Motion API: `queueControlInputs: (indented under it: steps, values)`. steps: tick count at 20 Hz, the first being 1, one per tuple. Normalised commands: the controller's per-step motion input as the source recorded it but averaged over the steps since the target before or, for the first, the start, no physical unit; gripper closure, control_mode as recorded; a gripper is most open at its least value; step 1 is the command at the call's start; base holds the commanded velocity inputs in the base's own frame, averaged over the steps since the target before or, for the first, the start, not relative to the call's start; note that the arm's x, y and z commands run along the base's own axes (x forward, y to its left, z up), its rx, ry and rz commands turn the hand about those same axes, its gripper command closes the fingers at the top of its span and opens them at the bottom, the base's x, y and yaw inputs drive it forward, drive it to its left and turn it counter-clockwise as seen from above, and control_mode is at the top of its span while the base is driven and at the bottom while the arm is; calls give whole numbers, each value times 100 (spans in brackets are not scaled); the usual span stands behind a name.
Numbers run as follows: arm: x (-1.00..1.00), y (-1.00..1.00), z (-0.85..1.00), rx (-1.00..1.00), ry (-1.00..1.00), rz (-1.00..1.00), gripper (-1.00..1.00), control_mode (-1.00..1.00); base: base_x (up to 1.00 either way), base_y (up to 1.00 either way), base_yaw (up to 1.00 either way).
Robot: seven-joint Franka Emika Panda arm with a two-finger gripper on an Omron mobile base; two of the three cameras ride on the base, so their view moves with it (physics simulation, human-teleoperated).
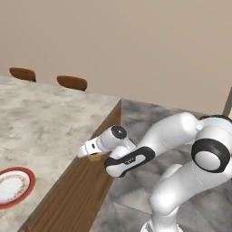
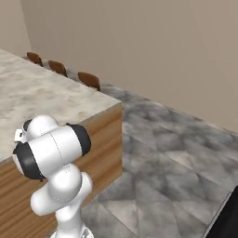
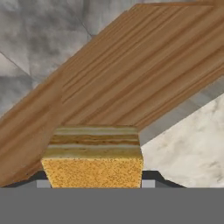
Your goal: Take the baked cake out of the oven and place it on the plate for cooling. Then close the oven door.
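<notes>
Arm folded low, elbow bent, forearm reaching left. Gripper (image 1: 93,155) at the forearm's far end, jaws set wide and clamped on the cake (image 3: 93,156); hand roughly level.

- No legible text, labels, brands, numbers or signs on any surface in the three views.
- Plate (image 1: 13,187) on the counter: red rim with a faint pattern just inside it, no lettering readable.
</notes>
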Motion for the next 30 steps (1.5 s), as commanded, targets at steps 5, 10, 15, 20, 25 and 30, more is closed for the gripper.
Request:
queueControlInputs:
  steps: [5, 10, 15, 20, 25, 30]
  values:
    - [0, 0, 0, 0, 0, 0, 100, 100, 13, 0, 60]
    - [0, 0, 0, 0, 0, 0, 100, 100, 38, 0, 46]
    - [0, 0, 0, 0, 0, 0, 100, 100, 58, -4, 34]
    - [0, 0, 0, 0, 0, 0, 100, 100, 50, -9, 35]
    - [0, 0, 0, 0, 0, 0, 100, 100, 63, -7, 38]
    - [0, 0, 0, 0, 0, 0, 100, 100, 57, -9, 31]
